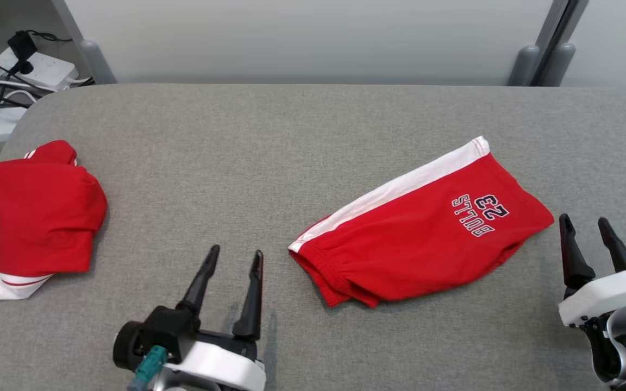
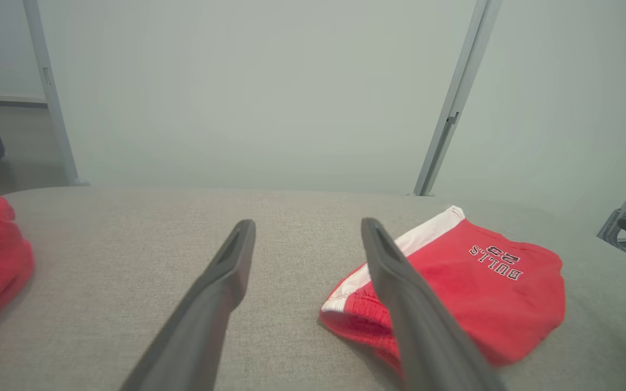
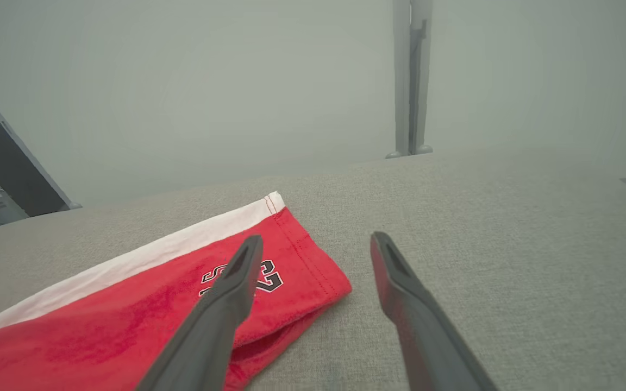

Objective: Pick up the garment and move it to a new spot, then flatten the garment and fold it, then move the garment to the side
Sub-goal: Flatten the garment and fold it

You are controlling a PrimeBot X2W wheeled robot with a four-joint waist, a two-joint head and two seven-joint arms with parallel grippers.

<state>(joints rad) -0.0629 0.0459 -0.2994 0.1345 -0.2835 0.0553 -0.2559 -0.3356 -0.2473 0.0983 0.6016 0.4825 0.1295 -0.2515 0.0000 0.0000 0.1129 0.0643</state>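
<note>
Shorts (image 1: 421,228), red with a white stripe: 1, doubled leg on leg, at 3 o'clock of table (image 1: 237,136) centre.
Bundle (image 1: 41,217), red: 1, at 9 o'clock.
Left gripper (image 1: 236,252): 1, fingers spread, empty, at 8 o'clock of shorts.
Right gripper (image 1: 583,219): 1, spread, empty, at 3 o'clock.
Step, judged: pick-up pending.
Next: right gripper closes in and pinches its near end.
</note>
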